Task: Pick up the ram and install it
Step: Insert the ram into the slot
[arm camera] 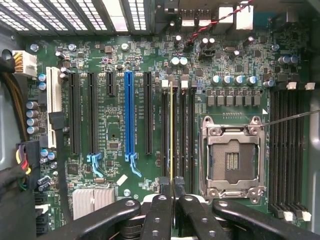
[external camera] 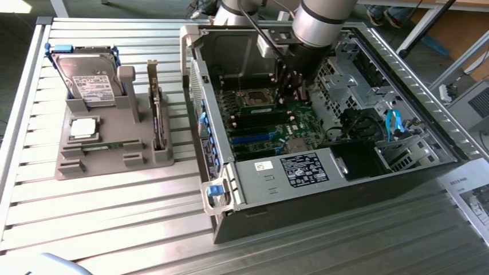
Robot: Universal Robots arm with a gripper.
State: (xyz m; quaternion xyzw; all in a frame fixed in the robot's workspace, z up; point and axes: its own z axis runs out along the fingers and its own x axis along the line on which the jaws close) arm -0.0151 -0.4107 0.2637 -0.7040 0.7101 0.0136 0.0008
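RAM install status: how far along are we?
Done: pickup; the hand is shut on the ram, inside the case. In hand: ram held edge-on, lined up with the slots beside the empty socket. Left: seating; cannot tell whether it is in a slot yet, and the hand has not released.

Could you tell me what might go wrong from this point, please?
1. The slim green ram stick, gripped edge-on by the fingers, hangs over the black memory slots; slightly off line, it may press on a slot wall rather than seat.
2. The open silver processor socket lies right beside those slots; a slip could hit its exposed contacts.
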